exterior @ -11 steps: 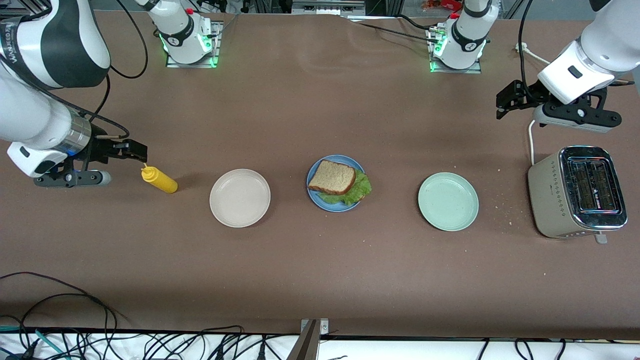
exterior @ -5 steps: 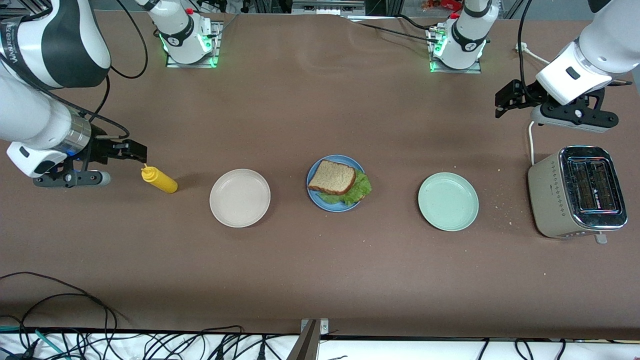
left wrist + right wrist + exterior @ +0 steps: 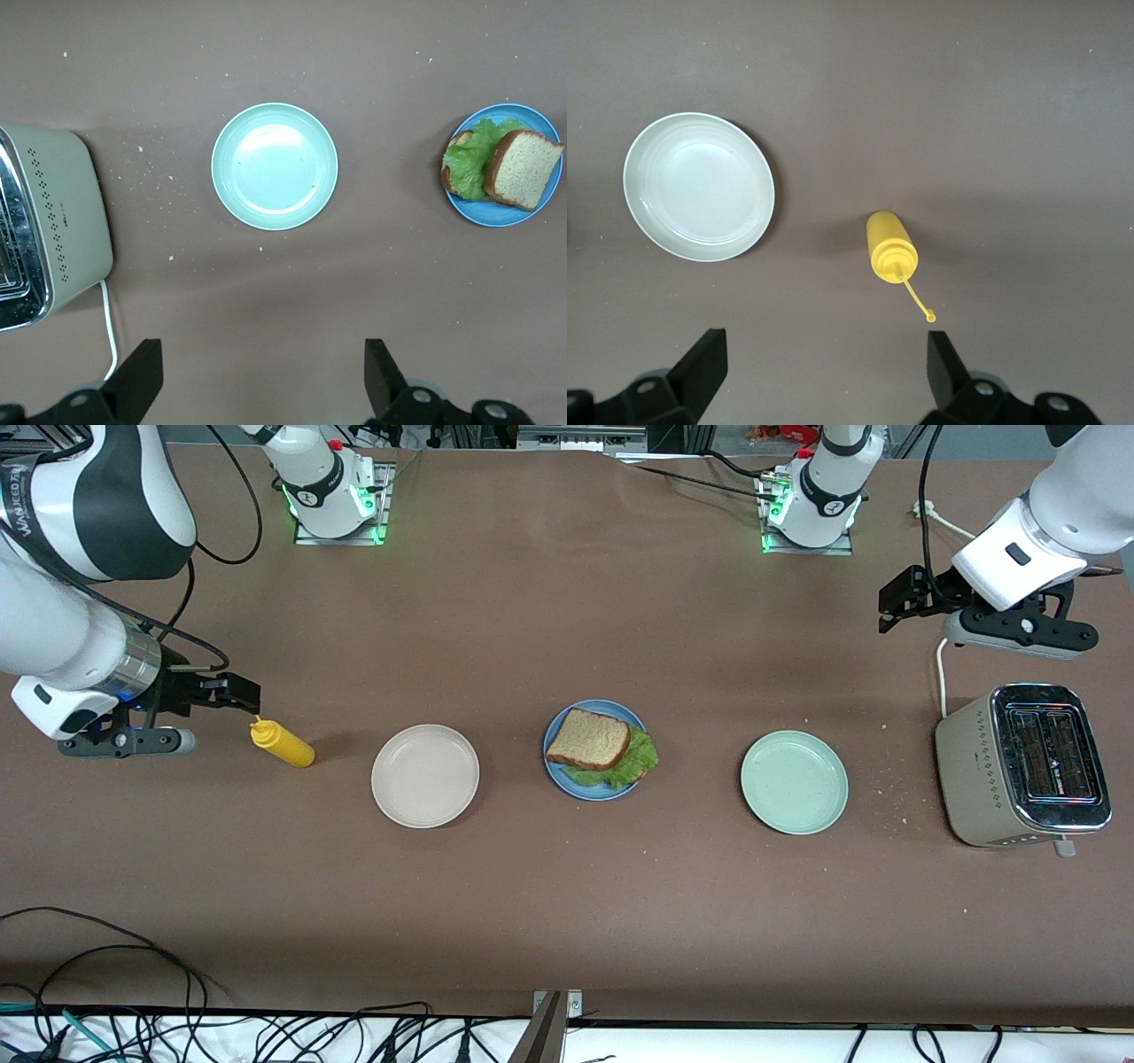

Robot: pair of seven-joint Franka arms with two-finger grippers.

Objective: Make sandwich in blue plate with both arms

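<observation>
The sandwich (image 3: pixel 589 740) lies on the blue plate (image 3: pixel 586 792) in the middle of the table: a tan bread slice on top, with ruffled green lettuce (image 3: pixel 634 763) sticking out beneath it. The left wrist view also shows the sandwich (image 3: pixel 524 166) on the blue plate (image 3: pixel 503 218). My left gripper (image 3: pixel 889 609) hangs open and empty over bare table at the left arm's end; its own view shows the left gripper (image 3: pixel 263 354) wide apart. My right gripper (image 3: pixel 248 695) is open and empty over the table by the yellow bottle's nozzle, and the right gripper (image 3: pixel 824 345) grips nothing.
A cream-white plate (image 3: pixel 425 775) and a mint-green plate (image 3: pixel 795 782) flank the blue plate. A yellow squeeze bottle (image 3: pixel 283 744) lies toward the right arm's end. A toaster (image 3: pixel 1019 766) with a white cord stands at the left arm's end, with crumbs around it.
The left arm's wrist has wavered slightly over the table by the toaster. Nothing else has moved.
</observation>
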